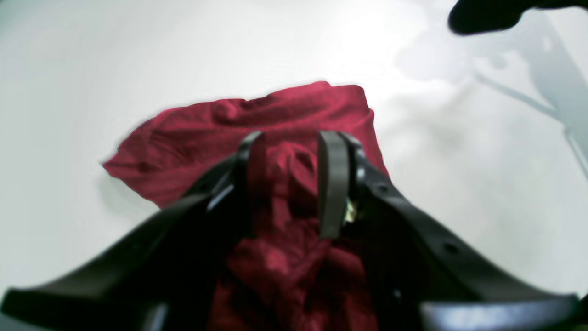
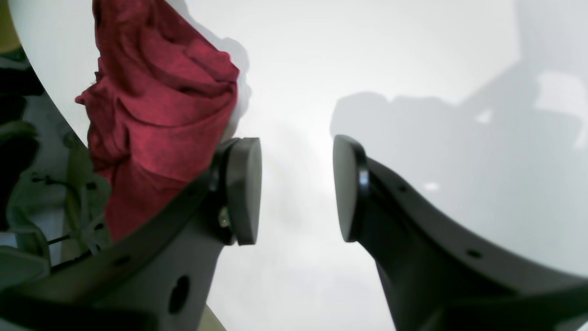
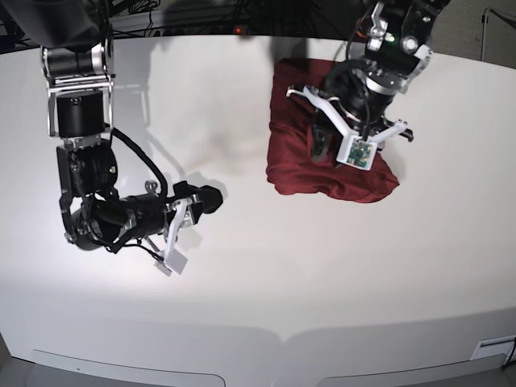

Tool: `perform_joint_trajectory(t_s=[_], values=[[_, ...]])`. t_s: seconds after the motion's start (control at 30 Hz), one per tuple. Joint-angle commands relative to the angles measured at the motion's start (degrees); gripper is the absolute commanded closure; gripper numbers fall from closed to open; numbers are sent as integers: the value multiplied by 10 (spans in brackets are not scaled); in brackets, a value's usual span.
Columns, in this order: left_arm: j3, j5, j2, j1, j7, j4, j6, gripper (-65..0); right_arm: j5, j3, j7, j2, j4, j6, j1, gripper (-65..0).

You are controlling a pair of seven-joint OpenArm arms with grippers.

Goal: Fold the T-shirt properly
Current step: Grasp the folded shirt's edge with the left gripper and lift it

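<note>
The T-shirt (image 3: 289, 157) lies as a bunched dark red bundle at the back right of the white table (image 3: 266, 274). My left gripper (image 3: 322, 143) is raised well above it. In the left wrist view its jaws (image 1: 291, 177) stand partly apart, above the shirt (image 1: 294, 115), and the cloth seen between them lies well below. My right gripper (image 3: 215, 197) is open and empty over bare table, well left of the shirt. In the right wrist view its pads (image 2: 297, 186) are wide apart, and the shirt (image 2: 161, 105) shows at the upper left.
The table's curved front edge (image 3: 282, 334) runs along the bottom of the base view. Cables and dark gear (image 3: 201, 16) sit behind the far edge. A dark blurred shape (image 1: 482, 16) is at the top right of the left wrist view.
</note>
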State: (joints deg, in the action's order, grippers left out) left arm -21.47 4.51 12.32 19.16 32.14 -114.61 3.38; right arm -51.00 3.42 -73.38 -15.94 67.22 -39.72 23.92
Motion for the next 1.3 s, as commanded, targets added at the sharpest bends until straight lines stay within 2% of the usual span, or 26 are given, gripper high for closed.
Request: perform_joint_trajectory(t_s=[0.0,0.2,0.43,0.47,0.57,0.73,0.93,1.03,1.17,1.27], values=[[0,-1,-5,-2,-9,3,0,-185,-14,-2,7,-8,10,-3,16,-244],[0,-31,-31,-12,-29,74,0,-185,-22,-2,7,-12,10,-3,16,-244],[0,-28,-45,-27,-30,89,0,-182,-22,-2,9,-12,10,-3,16,-244],[0,-28,-47,-29,-30,89,1,-151,-22,-2,10,-12,10,-3,17,-243],[0,-28,-49,-31,-31,89,0,0,-22,-2,10,-12,10,-3,16,-243],[0,-30,-48,-31,-30,89,6,0,-22,-2,10,-12,10,-3,16,-244],[1,-95,-37,-22,6,71,97,0,-22,-2,10,-12,10,-3,17,-243],[1,-96,-11,3,3,38,124,0,-22,-2,11,-12,10,-3,16,-244],[1,-97,34,45,-5,8,178,0,-22,-2,14,-11,10,-3,17,-243],[1,-98,59,73,-5,7,199,0,-22,-1,14,-10,10,-3,16,-243]])
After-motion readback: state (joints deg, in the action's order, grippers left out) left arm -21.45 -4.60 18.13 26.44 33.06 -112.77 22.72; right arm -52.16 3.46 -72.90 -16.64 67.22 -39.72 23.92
